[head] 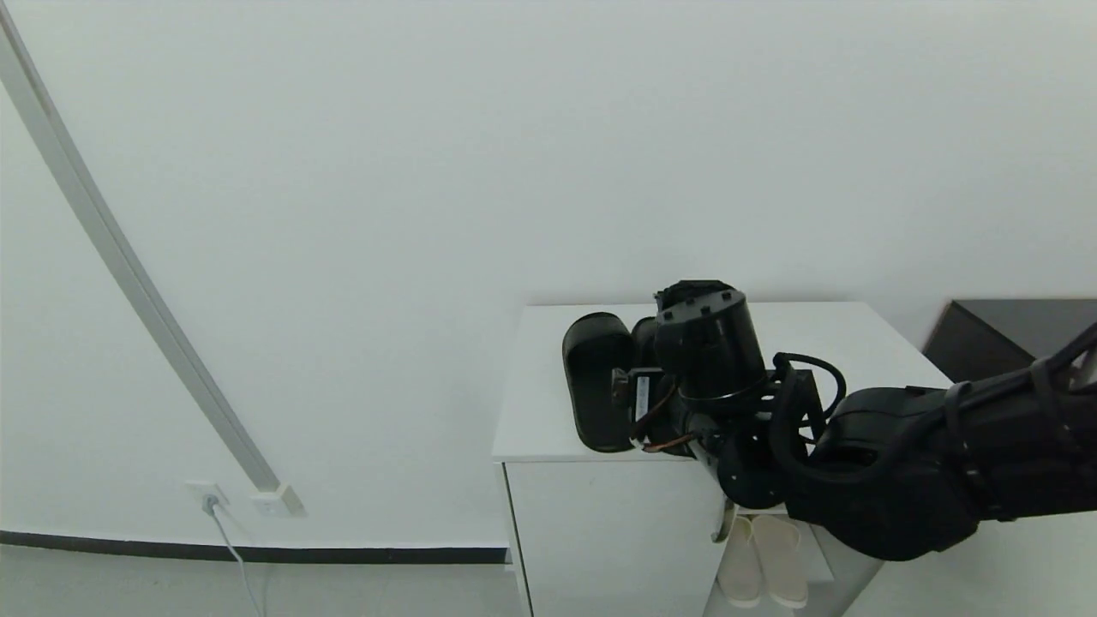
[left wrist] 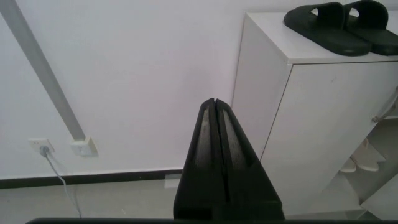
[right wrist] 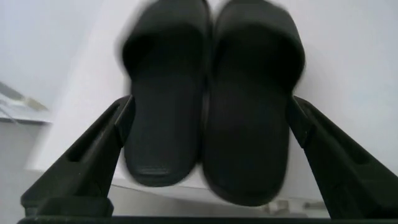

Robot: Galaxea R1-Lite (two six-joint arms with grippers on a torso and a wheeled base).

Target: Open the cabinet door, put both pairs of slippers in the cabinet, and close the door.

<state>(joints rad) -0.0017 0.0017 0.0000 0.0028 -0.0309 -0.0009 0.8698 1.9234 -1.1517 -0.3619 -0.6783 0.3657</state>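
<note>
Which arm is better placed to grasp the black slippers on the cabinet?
Right. The right end effector is open, a finger on each side of the black slippers; the left end effector is shut, beside the cabinet, away from them.

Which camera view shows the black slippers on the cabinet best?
The right wrist view: both black slippers lie side by side, close up. In the head view the right arm hides most of one. The left wrist view shows them farther off, cut by the picture's edge.
</note>
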